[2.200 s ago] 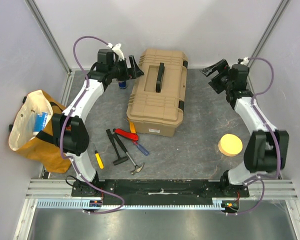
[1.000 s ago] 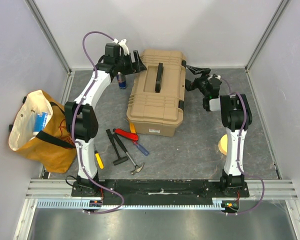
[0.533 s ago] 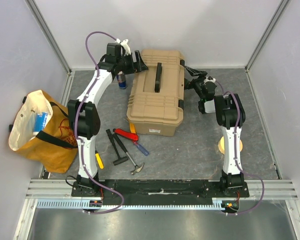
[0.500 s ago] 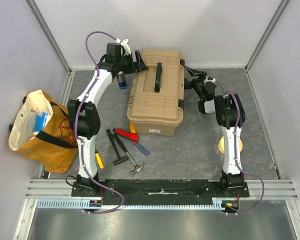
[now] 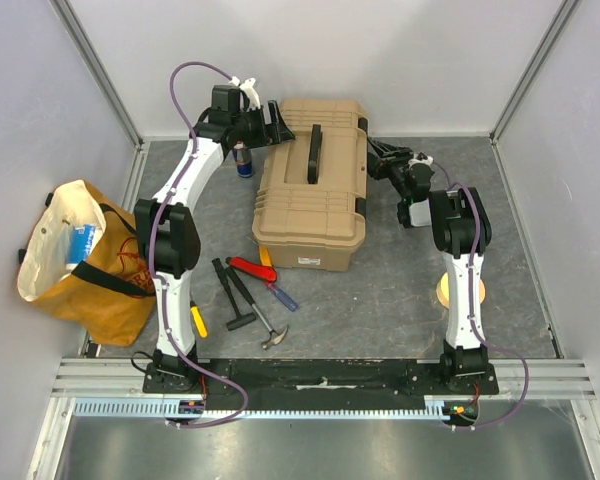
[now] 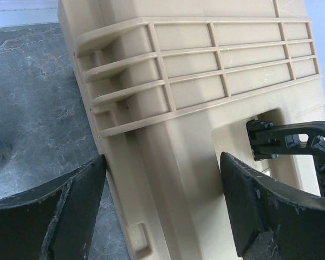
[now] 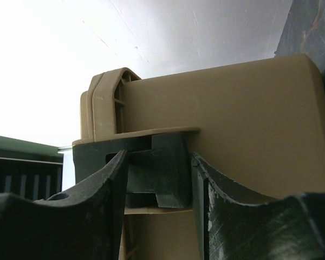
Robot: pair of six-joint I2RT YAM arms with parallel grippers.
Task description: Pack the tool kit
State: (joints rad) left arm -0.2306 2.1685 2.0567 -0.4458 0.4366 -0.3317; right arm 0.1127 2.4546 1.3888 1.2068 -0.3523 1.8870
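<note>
Before packing anything, must get the toolbox (image 5: 315, 190) open: sits shut toward the back middle of the surface (image 5: 400, 300), lid down, black handle (image 5: 318, 152) lying flat along the top. Judged barely begun on that evidence, and probably at the opening step. At the box's right side, right tool (image 7: 157, 187) with fingers parted, one on each side of the black latch (image 7: 165, 162), clamping it. At the far left corner, left tool (image 6: 162, 184) spread wide, holding nothing, fingers straddling the ribbed tan lid near the handle recess. Out in front of the box, lying loose on the surface and not yet packed: red-handled pliers (image 5: 248, 266), blue-handled screwdriver (image 5: 283, 297), hammer (image 5: 270, 330), black-handled implement (image 5: 230, 295) and, a little apart to the left, yellow-handled screwdriver (image 5: 197, 320). Farther out: small blue can (image 5: 244, 166) just beside the box's far left side, round tan disc (image 5: 461, 290) near the right arm, yellow bag (image 5: 80, 265) at the left edge. Cannot tell whether those three belong in the kit. Left to do, by this reading: free the latch, raise the lid, carry each loose piece inside, then shut and fasten again.
</note>
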